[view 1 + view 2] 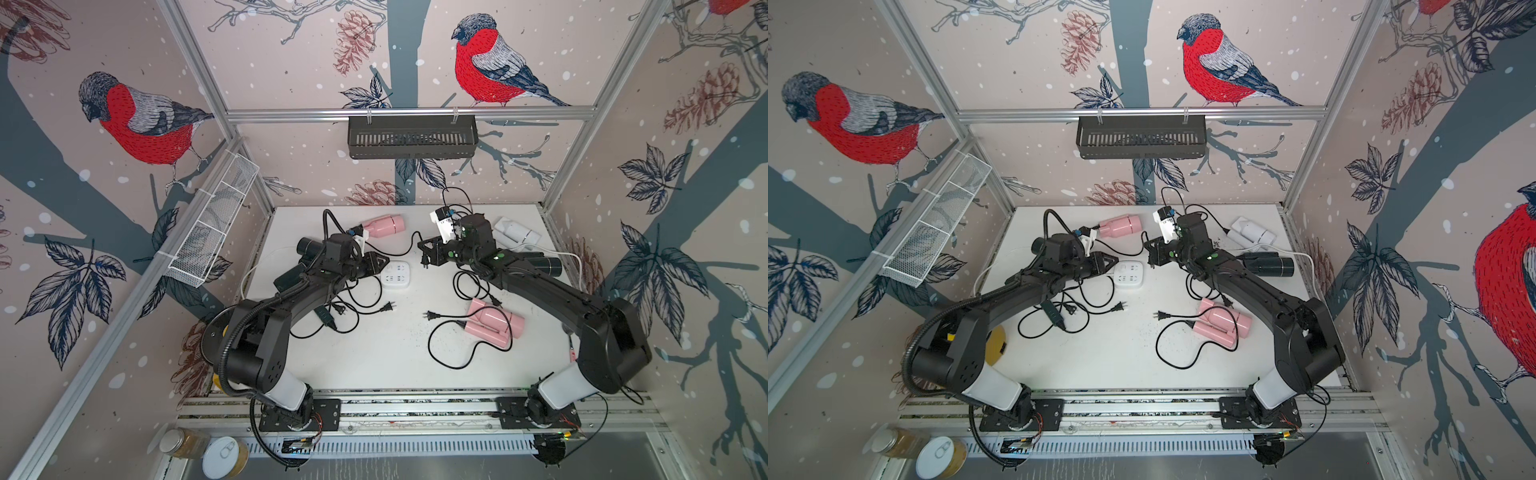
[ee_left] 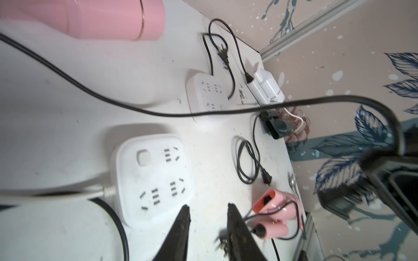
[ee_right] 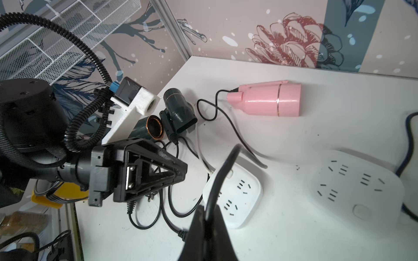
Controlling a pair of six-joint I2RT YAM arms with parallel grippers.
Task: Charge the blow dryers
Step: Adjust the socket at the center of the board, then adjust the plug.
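The white tabletop is closed by wallpapered walls on the left, far and right sides and by an aluminium rail at the near edge. The widest bare area lies in the near middle, between the two arms. At the far left, two dark cylindrical blow dryers lie close together behind the left arm; the right wrist view shows both, while in both top views the arm covers much of them. The left gripper hangs just beside a white square power strip, its fingers spread apart with nothing between them. Loose black cords and plugs lie near this arm. A pink blow dryer lies near the far wall. The right gripper is pressed together on a thin black cord, which seems to run to this pink dryer, and a black plug shows just beside its fingertips. A second white power strip shows only in the wrist views, because the right arm hides it from above. A folded pink dryer lies beside the right arm. A white dryer and a black dryer lie near the right wall.
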